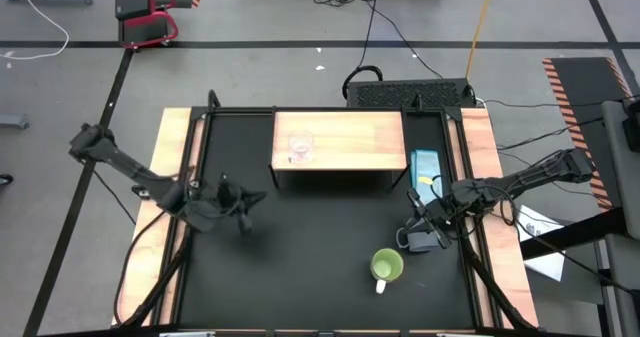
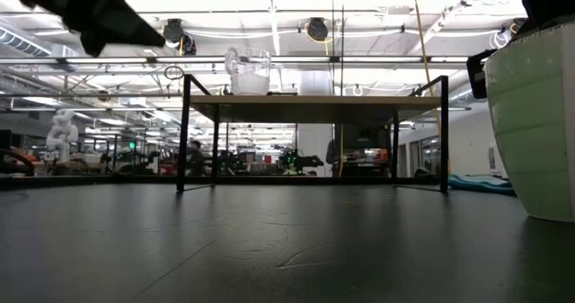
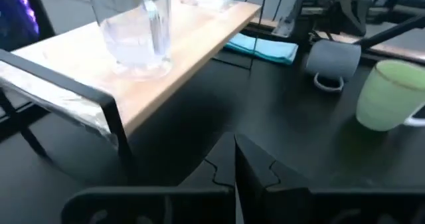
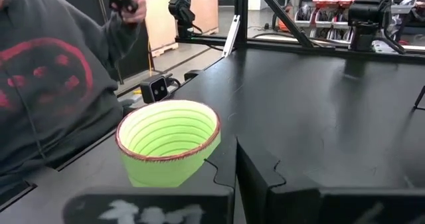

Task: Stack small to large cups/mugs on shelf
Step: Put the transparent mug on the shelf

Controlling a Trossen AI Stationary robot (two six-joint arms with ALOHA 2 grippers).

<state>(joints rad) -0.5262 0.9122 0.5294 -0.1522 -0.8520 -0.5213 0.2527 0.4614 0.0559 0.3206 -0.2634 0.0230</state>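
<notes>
The shelf (image 1: 350,142) stands at the table's far middle, and the clear glass cup (image 1: 300,147) is upright on its left part (image 3: 133,31). On the table at the near right the lime-green mug (image 1: 387,267) stands upright, white handle toward the near edge. Just beyond it is the grey-blue mug (image 3: 332,59). My left gripper (image 1: 245,217) is shut and holds nothing; it hangs over the table's left part, in front of the shelf's left end. My right gripper (image 4: 236,167) is shut above the table by the grey-blue mug, pointing past the green mug (image 4: 169,141).
A teal packet (image 1: 424,167) lies on the table right of the shelf. A person in a grey hooded top (image 4: 46,84) is at the table's near side. Bare black tabletop (image 1: 300,267) stretches in front of the shelf.
</notes>
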